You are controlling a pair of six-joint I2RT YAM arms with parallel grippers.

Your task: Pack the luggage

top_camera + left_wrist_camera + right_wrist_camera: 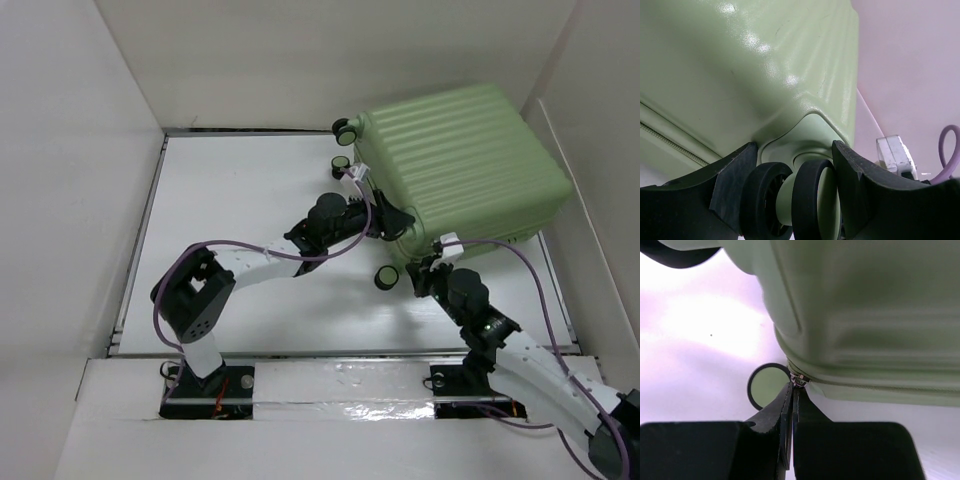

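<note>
We see the luggage [460, 170] lying flat on its side at the far right of the table [250, 200], ribbed shell up, lid down, shoved close to the right wall. No lining is visible, so we judge packing itself done and the job now is closing up. The left gripper [795, 150] straddles a twin caster wheel [765, 200] at the near-left corner of the case. Its jaws stand partway apart, with a pad on each outer side of the wheel pair, and they look pressed against it. We read this as a clamp on the caster, most likely an anchor so the case does not slide or swing. The right gripper [792, 390] has its fingers squeezed together, and the small metal zipper pull [799, 380] is pinched right at the tips. It sits on the zipper track [880, 385] at a lower corner of the case, just beside another caster [767, 386]. The pinch is at the fingertips because the tab is tiny and thin. The grip looks marginal to us, and the tab could slip out under a sideways tug. The two arms work close together at the same corner, one to brace and one to pull. How much of the track is already zipped we cannot tell from these views.
</note>
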